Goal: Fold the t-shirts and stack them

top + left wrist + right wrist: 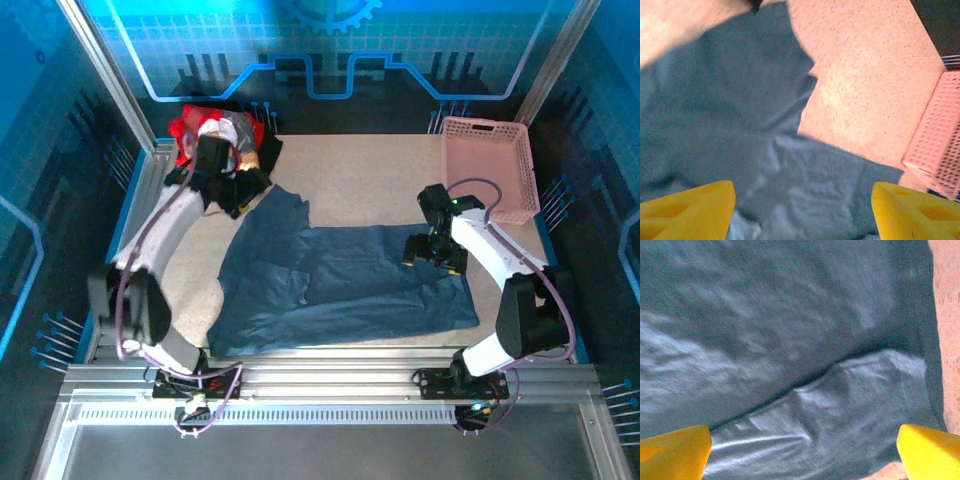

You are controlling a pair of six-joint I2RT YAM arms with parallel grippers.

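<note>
Dark slate-blue cloth t-shirt (350,290) spread centre of counter (360,165), left part folded over. My left gripper (804,192) hangs spread, empty, at far-left corner; right gripper (804,435) spread, empty, over right edge. Guessing both set for next pinch.

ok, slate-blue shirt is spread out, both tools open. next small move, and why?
Probably lower the left tool onto the far-left corner of the slate-blue t-shirt and pinch it: its jaws stand open near that corner, holding nothing, and the shirt lies only partly folded.
</note>
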